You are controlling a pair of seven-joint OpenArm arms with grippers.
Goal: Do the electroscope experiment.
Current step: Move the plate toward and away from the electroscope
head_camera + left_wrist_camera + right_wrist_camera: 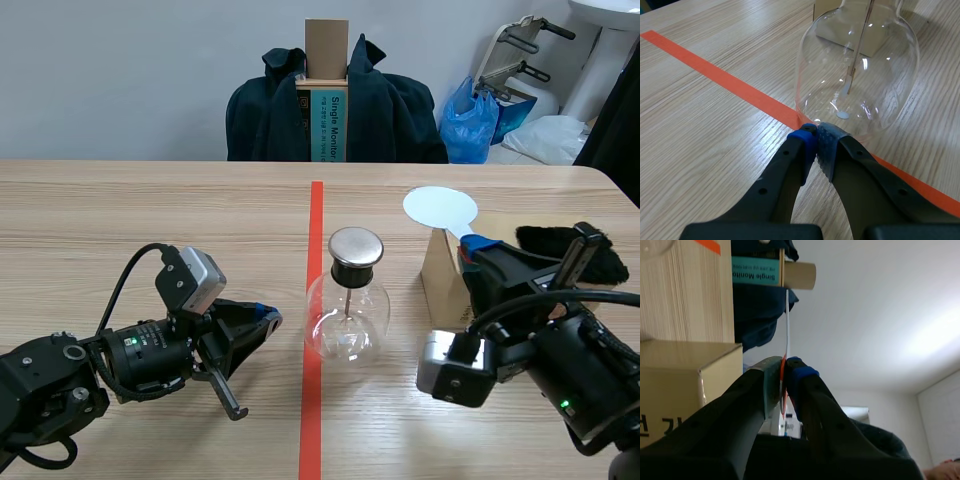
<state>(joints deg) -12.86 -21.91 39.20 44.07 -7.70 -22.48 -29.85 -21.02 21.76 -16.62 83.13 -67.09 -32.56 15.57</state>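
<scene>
Aloft, white disc (440, 208) in right hand (784, 371)

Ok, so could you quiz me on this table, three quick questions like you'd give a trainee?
1. True or false: the left fingers are closed around the neck of the glass flask.
2. What do the right fingers hold? A) a thin white disc B) a pencil C) nothing
3. Fill in: the glass flask stands on the ___ tape line.

Key: 1 false, they are shut on nothing, low by its base; 2 A; 3 orange-red.
</scene>
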